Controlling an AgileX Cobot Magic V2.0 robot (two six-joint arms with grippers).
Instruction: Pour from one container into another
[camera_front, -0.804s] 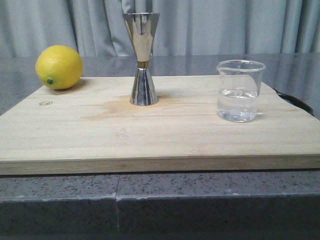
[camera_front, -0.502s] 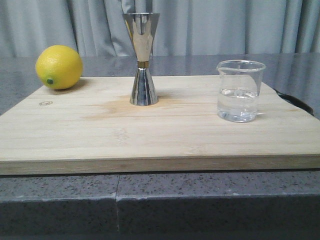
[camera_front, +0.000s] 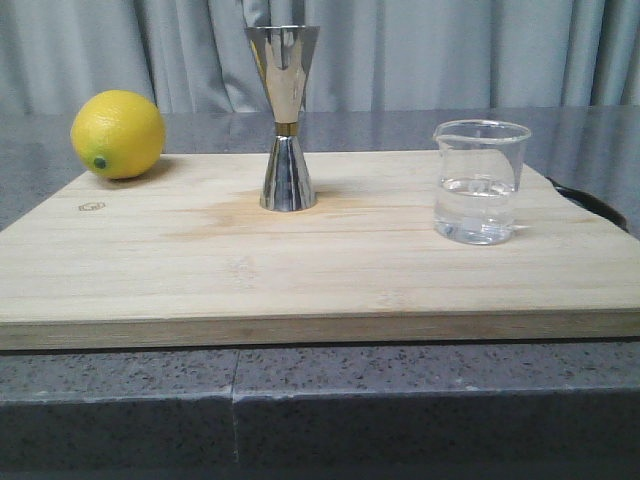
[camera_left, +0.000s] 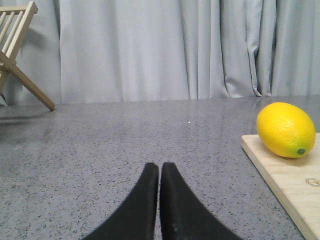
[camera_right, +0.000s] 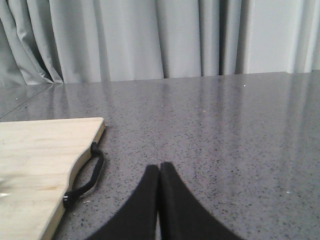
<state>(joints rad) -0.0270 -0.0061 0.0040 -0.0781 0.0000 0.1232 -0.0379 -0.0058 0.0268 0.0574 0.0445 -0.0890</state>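
A clear glass beaker (camera_front: 480, 182), about half full of clear liquid, stands upright on the right of the wooden board (camera_front: 330, 280). The steel hourglass jigger (camera_front: 286, 118) with a gold waist band stands upright at the board's back middle. Neither gripper shows in the front view. My left gripper (camera_left: 159, 167) is shut and empty over the grey counter, off the board's left side. My right gripper (camera_right: 159, 167) is shut and empty over the counter, off the board's right side. Beaker and jigger are out of both wrist views.
A yellow lemon (camera_front: 118, 134) (camera_left: 286, 130) rests on the board's back left corner. A black strap loop (camera_right: 86, 177) hangs off the board's right edge. A wooden rack (camera_left: 20, 55) stands far left on the counter. Grey curtains close the back.
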